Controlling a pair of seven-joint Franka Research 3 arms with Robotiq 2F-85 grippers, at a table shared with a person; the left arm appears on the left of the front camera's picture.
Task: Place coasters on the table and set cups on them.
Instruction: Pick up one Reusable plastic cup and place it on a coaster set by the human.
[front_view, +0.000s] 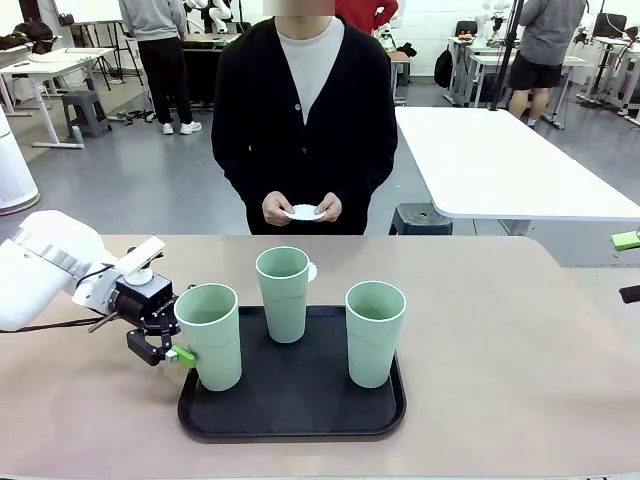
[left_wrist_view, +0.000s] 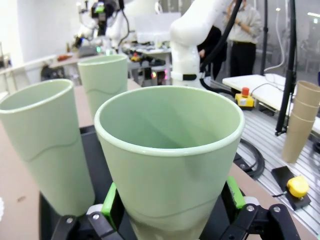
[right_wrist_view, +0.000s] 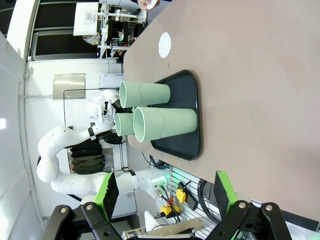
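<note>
Left jaws stand apart at lower left of the front view, green pads either side of the nearest cup (front_view: 212, 335) on the black tray (front_view: 300, 418), not yet clamped. Right jaws gape too, holding nothing. Danger: that smooth, tapered plastic could squirt out of a pinch, or the tall tumbler could tip into its neighbour (front_view: 284, 292). One thin, scalloped paper coaster (front_view: 311, 270) lies on the tabletop (front_view: 500, 340) behind, light enough to skid.

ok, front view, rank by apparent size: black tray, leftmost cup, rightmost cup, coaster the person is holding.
1. black tray
2. leftmost cup and rightmost cup: they look alike, so no ranking between them
3. held coaster: smallest, though it is also farther from the camera
</note>
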